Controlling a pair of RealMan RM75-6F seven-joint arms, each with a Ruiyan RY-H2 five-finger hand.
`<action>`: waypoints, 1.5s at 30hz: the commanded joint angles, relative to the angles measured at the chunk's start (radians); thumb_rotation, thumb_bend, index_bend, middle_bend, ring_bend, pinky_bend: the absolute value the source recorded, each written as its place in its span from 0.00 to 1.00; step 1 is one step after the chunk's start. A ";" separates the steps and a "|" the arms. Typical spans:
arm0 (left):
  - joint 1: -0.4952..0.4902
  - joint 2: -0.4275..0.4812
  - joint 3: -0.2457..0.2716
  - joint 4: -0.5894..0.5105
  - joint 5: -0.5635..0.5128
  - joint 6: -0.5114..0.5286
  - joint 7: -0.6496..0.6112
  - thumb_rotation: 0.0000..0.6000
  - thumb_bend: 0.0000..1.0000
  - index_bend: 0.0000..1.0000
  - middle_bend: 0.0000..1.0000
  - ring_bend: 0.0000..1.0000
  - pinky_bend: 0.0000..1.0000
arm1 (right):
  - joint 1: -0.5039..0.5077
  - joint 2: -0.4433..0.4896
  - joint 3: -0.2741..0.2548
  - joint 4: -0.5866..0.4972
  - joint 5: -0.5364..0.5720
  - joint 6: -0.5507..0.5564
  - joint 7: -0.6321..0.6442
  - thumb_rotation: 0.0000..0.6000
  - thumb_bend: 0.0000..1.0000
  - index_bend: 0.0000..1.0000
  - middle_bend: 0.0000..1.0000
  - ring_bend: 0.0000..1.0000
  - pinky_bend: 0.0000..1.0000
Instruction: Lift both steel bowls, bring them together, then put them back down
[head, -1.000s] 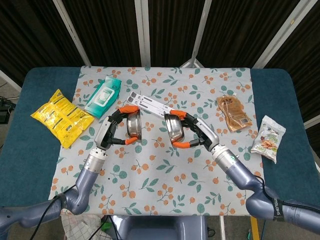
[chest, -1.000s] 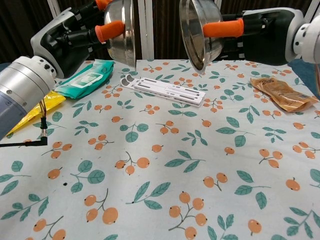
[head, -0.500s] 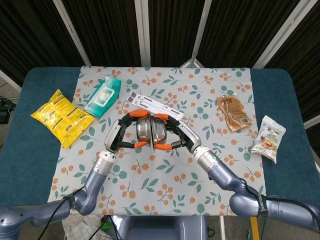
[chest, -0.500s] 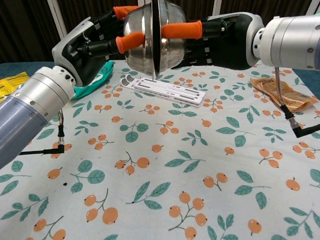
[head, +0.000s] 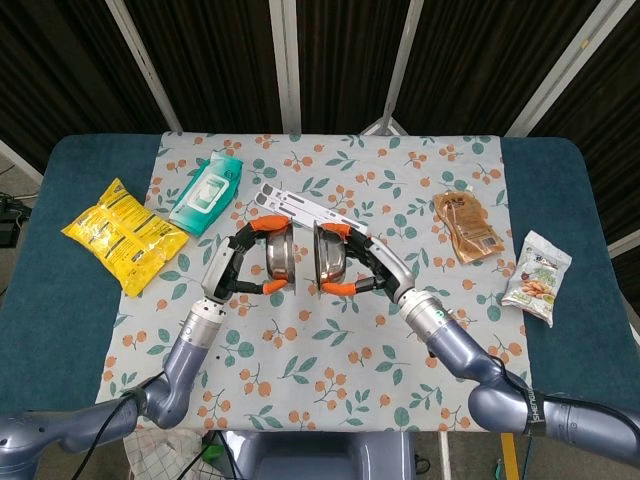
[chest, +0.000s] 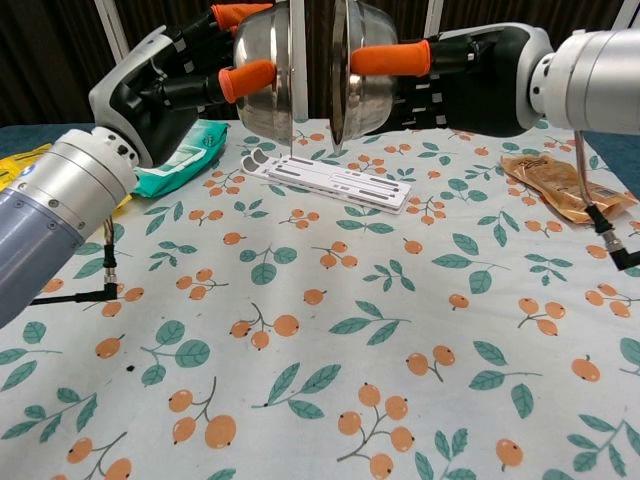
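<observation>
Two steel bowls hang above the middle of the floral cloth, tipped on their sides with rims facing each other across a narrow gap. My left hand (head: 240, 262) (chest: 175, 78) grips the left bowl (head: 277, 256) (chest: 262, 55) with orange-tipped fingers wrapped around it. My right hand (head: 368, 265) (chest: 455, 70) grips the right bowl (head: 329, 258) (chest: 362, 62) the same way. Both bowls are clear of the table.
A white slotted rack (head: 305, 209) (chest: 335, 178) lies just behind the bowls. A teal wipes pack (head: 207, 193) (chest: 172, 155) and a yellow snack bag (head: 124, 235) lie left. A brown pouch (head: 467, 226) (chest: 564, 187) and a nut packet (head: 537, 277) lie right.
The bowls came together rim to rim half a second ago; now they have drawn slightly apart, leaving a small gap. Both hands keep their grip.
</observation>
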 joint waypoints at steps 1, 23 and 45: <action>0.004 0.003 0.008 -0.007 0.000 -0.001 0.006 1.00 0.01 0.45 0.28 0.23 0.37 | -0.010 0.008 0.006 -0.002 -0.010 -0.010 0.013 1.00 0.13 0.43 0.30 0.37 0.20; -0.019 -0.031 0.011 0.006 0.021 0.022 0.062 1.00 0.01 0.45 0.28 0.23 0.37 | -0.027 0.020 0.006 -0.008 -0.026 -0.043 -0.007 1.00 0.13 0.43 0.31 0.37 0.20; 0.080 0.633 0.003 -0.706 -0.744 -0.159 1.227 1.00 0.01 0.45 0.29 0.23 0.41 | -0.120 0.160 -0.197 0.225 -0.408 0.208 -0.757 1.00 0.14 0.44 0.31 0.37 0.20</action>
